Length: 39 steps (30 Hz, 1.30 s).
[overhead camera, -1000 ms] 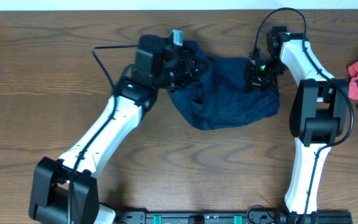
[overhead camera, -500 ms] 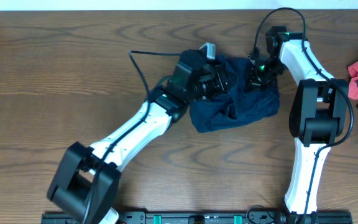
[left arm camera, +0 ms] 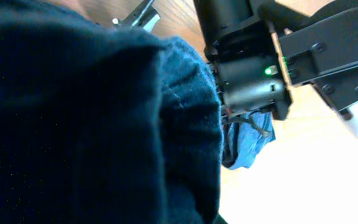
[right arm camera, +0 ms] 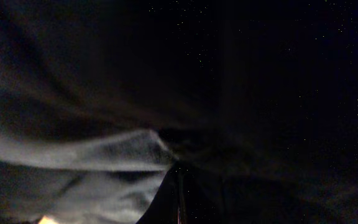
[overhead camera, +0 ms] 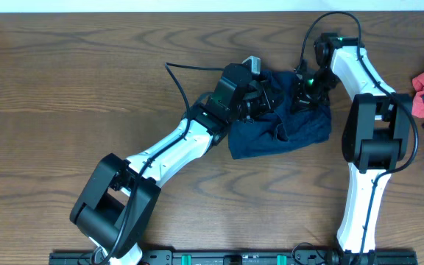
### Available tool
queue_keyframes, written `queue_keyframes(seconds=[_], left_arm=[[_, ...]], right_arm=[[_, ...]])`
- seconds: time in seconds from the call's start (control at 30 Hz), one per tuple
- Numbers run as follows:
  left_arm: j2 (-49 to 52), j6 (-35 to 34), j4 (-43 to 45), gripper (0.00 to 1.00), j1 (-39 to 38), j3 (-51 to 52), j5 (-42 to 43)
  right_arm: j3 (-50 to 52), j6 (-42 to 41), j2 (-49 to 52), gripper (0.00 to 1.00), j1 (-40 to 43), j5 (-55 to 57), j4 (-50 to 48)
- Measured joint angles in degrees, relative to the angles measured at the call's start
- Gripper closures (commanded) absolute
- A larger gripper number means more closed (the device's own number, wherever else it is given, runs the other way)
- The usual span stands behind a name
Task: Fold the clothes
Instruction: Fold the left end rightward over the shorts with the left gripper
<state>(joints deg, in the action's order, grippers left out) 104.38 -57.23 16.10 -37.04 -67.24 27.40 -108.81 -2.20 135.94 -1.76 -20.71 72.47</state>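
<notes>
one soft, rumpled navy clothes point(overhead camera: 294, 129) heap, left hand point(overhead camera: 266, 100) and right hand point(overhead camera: 304, 90) gripping it

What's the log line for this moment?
left jaws: shut on dark navy soft fabric garment | right jaws: shut on garment | fold: partway, bunched

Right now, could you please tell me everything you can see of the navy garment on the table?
The garment is dark navy, soft, knit-looking fabric, bunched and creased into a rough, partly folded heap on the wooden table, right of its middle. Its left part is doubled over toward the right, held by the left gripper, which is shut on it; the right gripper grips its far right corner. Its cloth fills much of both wrist views. No label is visible.
</notes>
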Motion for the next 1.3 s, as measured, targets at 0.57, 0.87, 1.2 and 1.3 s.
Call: queue_keyframes(seconds=[0.57,0.87,1.2,1.3], left_arm=[[1.01,0.02,0.28,0.94,-0.17,0.00,-0.63],[6.10,0.02,4.26,0.94,-2.67,0.00,-0.61],[8.13,0.42,9.66,0.39,-6.78,0.00,-0.59],[8.39,0.04,9.88,0.02,-7.43,0.00,-0.42]], right_arm=[[-27.58,-0.87,0.55,0.99,-0.37,4.15,14.69],[-41.22,-1.51,0.55,0.99,0.70,5.35,21.75],[-48.35,-1.53,0.55,0.99,1.09,6.64,24.61],[-48.48,-1.53,0.55,0.99,1.09,6.78,24.63]])
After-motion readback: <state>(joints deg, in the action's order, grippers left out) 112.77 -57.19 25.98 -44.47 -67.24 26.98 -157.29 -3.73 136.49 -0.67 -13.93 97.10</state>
